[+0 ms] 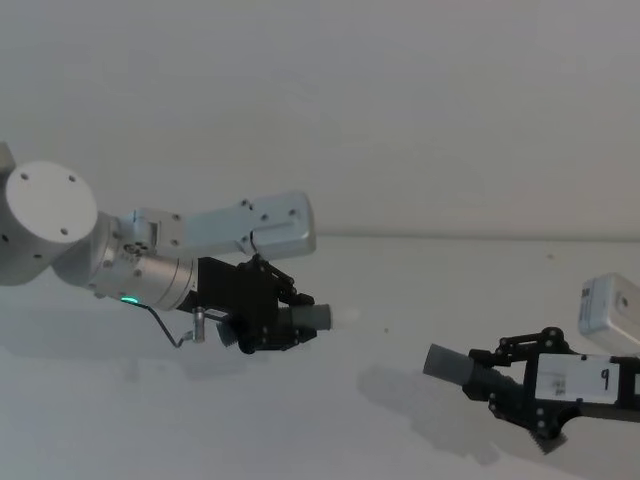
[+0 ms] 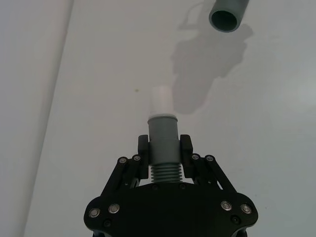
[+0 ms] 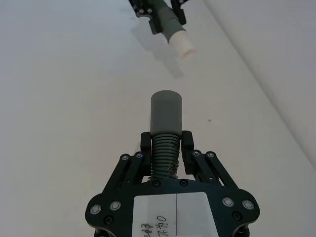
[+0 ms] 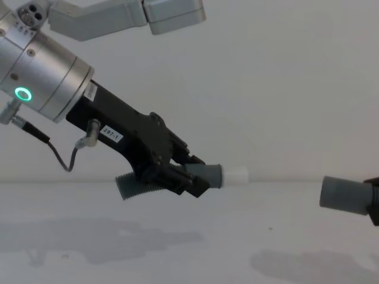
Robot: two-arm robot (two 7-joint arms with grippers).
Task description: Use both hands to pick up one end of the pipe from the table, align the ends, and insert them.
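Both pipe pieces are held in the air above the white table [image 1: 420,290]. My left gripper [image 1: 290,322] is shut on one ribbed piece at the rear of its grey cuff [image 2: 163,134], which ends in a white tip [image 4: 235,175]; the ribbed tail [image 4: 133,186] sticks out behind the fingers. My right gripper [image 1: 490,375] is shut on the other piece, whose plain grey cuff [image 3: 166,112] has an open mouth [image 2: 228,14]. The two ends face each other with a clear gap between them. In the head view the right cuff [image 1: 448,364] sits lower than the left one.
The table's far edge meets a plain wall [image 1: 400,120] behind the arms. Shadows of both grippers fall on the bare table surface [image 4: 177,242] beneath them. A small dark speck [image 3: 209,120] lies on the table.
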